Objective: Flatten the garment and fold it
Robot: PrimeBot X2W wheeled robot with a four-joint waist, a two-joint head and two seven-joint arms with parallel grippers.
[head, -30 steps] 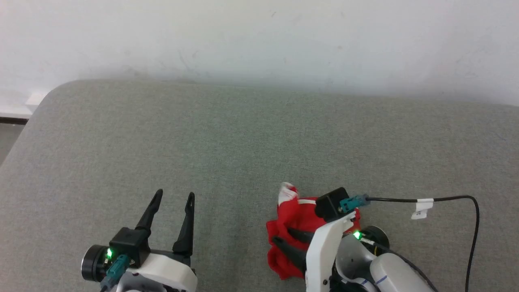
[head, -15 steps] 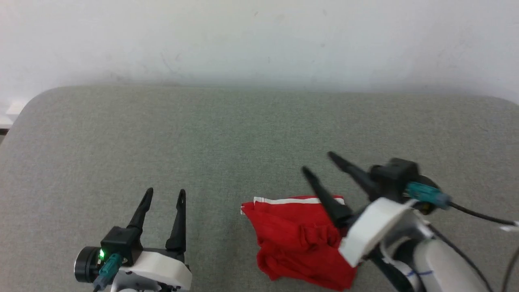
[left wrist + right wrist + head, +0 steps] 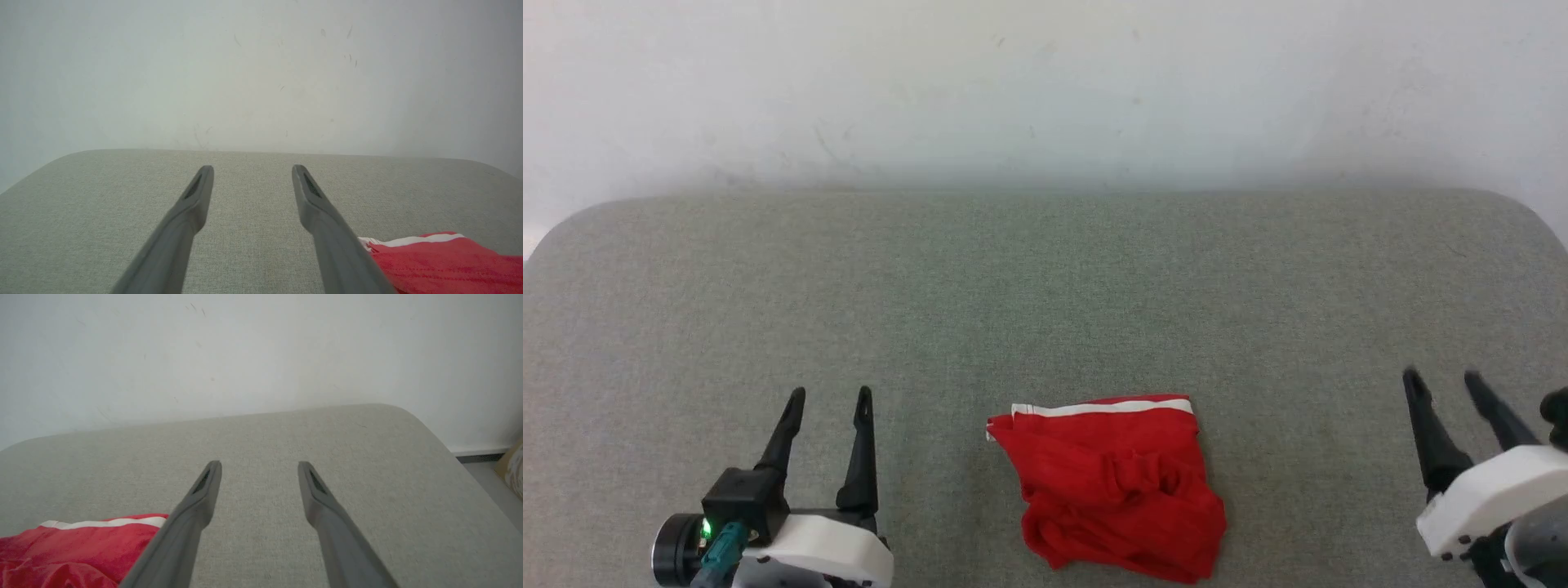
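The wide grey cloth-covered desk (image 3: 1045, 286) carries the garment, red soft basketball shorts with a white stripe (image 3: 1111, 490). They lie between my two pairs of fingers, somewhat nearer the left pair and touching neither. I judge the fold still to be done: the shorts lie bunched up with a straight far edge, but the near part is wrinkled and may need smoothing. I see no container. The left gripper (image 3: 832, 394) and the right gripper (image 3: 1439, 378) hold nothing, fingers spread apart.

Open grey surface (image 3: 1045, 286) around crumpled garment (image 3: 1111, 490)
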